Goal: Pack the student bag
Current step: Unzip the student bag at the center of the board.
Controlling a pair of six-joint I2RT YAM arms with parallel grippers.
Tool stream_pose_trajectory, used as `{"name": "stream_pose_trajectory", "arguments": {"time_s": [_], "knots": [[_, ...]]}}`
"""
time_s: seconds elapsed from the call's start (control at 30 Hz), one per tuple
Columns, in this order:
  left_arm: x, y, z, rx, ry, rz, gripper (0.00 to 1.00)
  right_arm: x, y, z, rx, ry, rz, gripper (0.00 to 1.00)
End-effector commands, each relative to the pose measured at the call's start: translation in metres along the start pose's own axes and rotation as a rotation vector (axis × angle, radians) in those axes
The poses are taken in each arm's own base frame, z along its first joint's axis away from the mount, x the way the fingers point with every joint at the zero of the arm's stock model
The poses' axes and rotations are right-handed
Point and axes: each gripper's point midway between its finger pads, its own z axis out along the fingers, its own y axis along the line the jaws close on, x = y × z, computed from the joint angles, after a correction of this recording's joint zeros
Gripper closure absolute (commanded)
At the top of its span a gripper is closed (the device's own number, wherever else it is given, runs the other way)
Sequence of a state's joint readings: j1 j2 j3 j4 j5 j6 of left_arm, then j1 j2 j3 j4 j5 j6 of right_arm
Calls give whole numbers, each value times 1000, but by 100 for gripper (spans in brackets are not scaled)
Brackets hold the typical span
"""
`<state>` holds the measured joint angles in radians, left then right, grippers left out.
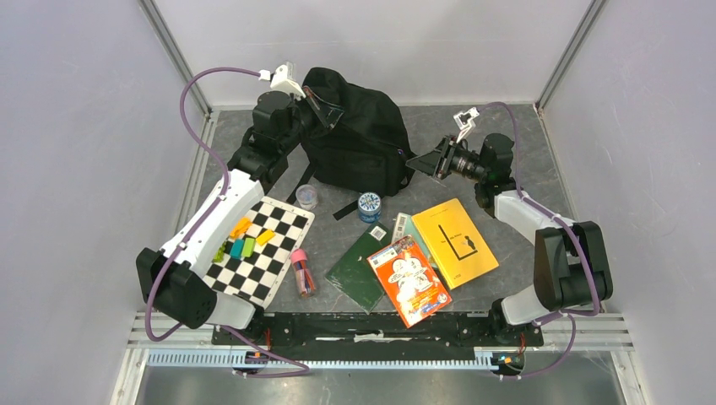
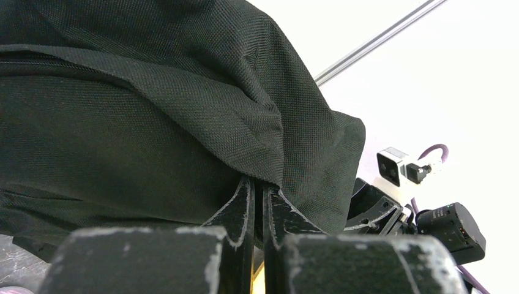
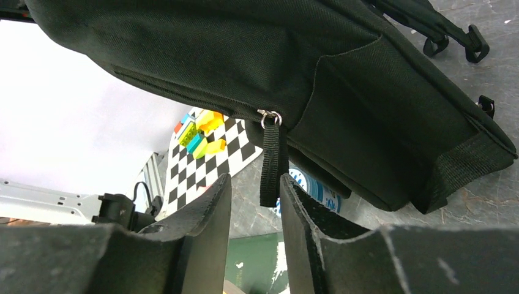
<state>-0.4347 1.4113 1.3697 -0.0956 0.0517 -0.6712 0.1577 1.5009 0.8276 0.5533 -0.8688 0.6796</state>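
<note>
With the left gripper (image 2: 260, 187) pinched shut on the student bag's (image 1: 359, 143) fabric directly ahead, you needed the zipper pull tab (image 3: 272, 162) centred between the right gripper's (image 3: 254, 181) parted fingers before closing.

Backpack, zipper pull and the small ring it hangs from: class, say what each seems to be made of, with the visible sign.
Backpack: black woven cloth, probably nylon or polyester, matt; a fine weave grain shows. Zipper pull: black woven webbing strap, matt, with a ribbed texture. Ring: apparently metal, silvery with bright glints.
</note>
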Motion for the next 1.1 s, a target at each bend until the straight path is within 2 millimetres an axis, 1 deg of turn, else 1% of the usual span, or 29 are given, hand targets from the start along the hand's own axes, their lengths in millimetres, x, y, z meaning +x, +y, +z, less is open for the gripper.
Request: {"name": "stream_pose_trajectory", "arguments": {"time_s": [0.0,0.07,0.2,0.43,0.7,0.77,0.97,1.0,1.07], "knots": [[-2,5,-5,-44,5,10,98,-21,14,3,-49,-47,-37,62],[-2,5,-5,-44,4,10,98,-21,14,2,-45,-47,-33,64],[-1,6,-6,-47,7,10,98,-17,9,2,-29,-37,-33,65],[-1,6,-6,-48,5,5,98,-7,-6,1,33,-2,-50,65],[-1,6,-6,-45,5,-3,98,-6,-11,1,52,24,-79,66],[-1,6,-7,-48,3,-5,98,-5,-9,1,41,24,-78,68],[-1,6,-7,-50,3,-8,98,-13,-4,3,17,7,-86,72],[-1,6,-7,-49,2,-9,98,-14,-3,4,16,6,-87,74],[0,7,-7,-50,6,-9,98,-17,-3,5,11,5,-92,82]]}}
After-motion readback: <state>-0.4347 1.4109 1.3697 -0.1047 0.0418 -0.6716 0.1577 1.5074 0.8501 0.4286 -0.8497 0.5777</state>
